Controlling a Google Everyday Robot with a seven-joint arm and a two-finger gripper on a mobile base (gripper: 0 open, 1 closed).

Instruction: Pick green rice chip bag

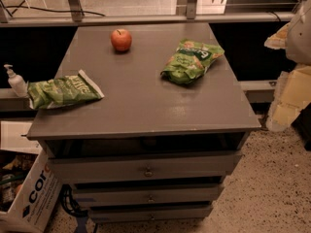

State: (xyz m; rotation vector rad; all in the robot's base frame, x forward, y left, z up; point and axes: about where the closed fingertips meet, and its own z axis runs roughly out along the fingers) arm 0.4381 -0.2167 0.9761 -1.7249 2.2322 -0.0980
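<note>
The green rice chip bag (191, 61) is puffy and bright green, with pale chip pictures and a dark band of white letters. It lies on the right side of the grey cabinet top (141, 101), near the right edge. My gripper (284, 111) shows as pale blocky parts at the right edge of the view, beyond the cabinet's right side. It is well apart from the bag and holds nothing that I can see.
A red apple (121, 39) sits at the back middle. A flatter light-green bag (63, 90) lies at the left edge. A pump bottle (16, 81) stands left of the cabinet. Below the top are drawers (146, 166), and a cardboard box (29, 193) sits on the floor.
</note>
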